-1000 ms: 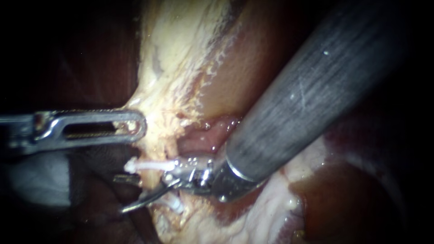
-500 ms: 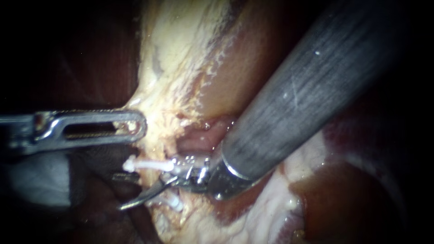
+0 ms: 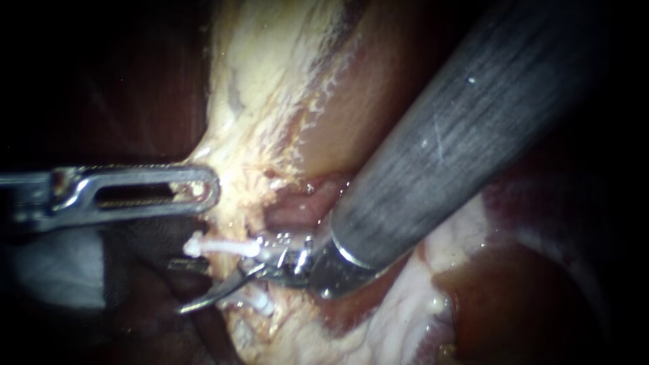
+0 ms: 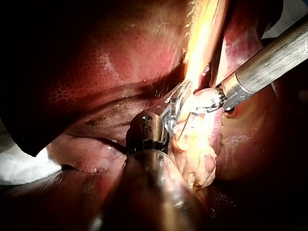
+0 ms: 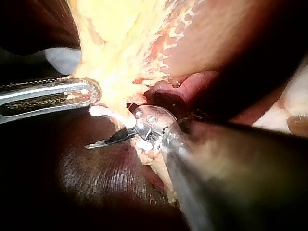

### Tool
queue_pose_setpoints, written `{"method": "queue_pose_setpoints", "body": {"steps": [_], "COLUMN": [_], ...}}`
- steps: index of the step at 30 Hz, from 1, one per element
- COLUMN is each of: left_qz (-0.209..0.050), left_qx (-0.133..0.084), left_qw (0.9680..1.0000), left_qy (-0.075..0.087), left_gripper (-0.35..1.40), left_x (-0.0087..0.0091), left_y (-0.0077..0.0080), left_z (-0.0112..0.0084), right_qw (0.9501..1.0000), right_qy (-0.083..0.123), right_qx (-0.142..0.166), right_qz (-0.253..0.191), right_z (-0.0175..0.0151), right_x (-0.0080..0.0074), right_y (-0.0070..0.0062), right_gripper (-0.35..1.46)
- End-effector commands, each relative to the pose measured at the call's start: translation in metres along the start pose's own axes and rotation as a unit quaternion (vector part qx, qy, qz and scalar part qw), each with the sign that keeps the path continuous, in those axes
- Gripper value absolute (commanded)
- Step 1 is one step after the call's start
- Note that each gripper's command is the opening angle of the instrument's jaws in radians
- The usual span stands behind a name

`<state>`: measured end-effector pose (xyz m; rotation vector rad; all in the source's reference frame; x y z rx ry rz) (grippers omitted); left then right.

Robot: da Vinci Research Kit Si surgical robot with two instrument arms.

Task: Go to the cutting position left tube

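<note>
In the endoscope view my left instrument (image 3: 193, 189) comes in from the left, its slotted jaws shut on the edge of the pale yellow tissue (image 3: 263, 101). Below it a white clip (image 3: 223, 247) lies across a pale tube, with a second white clip (image 3: 260, 304) lower down. My right instrument (image 3: 193, 287), on a thick grey shaft (image 3: 446, 142), has its thin blades open between the two clips. The lower blade (image 3: 203, 301) points left; the tube there is mostly hidden. In the right wrist view a dark blade (image 5: 108, 141) shows under the upper clip (image 5: 110, 114).
Dark red liver (image 3: 527, 297) lies at the lower right and also under the blades (image 5: 96, 178). Pink tissue (image 3: 304, 206) sits just above the right instrument's wrist. In the left wrist view, reddish liver (image 4: 120, 57) spreads ahead of my left instrument (image 4: 178, 98).
My right instrument has slid slightly to the left across the clipped tube, most of it in the first half second. The left instrument keeps its hold and has not moved.
</note>
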<state>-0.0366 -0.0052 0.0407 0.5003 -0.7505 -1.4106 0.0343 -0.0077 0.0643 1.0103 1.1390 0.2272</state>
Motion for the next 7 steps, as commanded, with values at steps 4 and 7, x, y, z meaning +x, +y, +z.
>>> {"method": "queue_pose_setpoints", "body": {"steps": [4,7], "left_qz": [0.0,0.0], "left_qx": [0.0,0.0], "left_qw": [1.0,1.0], "left_qy": [0.0,0.0], "left_gripper": [-0.35,-0.35], "left_x": [0.0,0.0], "left_y": [0.0,-0.0001], "left_z": [0.0,0.0], "right_qw": [1.0,1.0], "right_qy": [0.0,0.0], "right_qx": [0.0,0.0], "right_qz": [0.0,0.0], "right_z": [0.0,0.0], "right_x": [0.0,0.0], "right_y": [-0.0001,-0.0001], "right_gripper": [0.64,0.64]}}
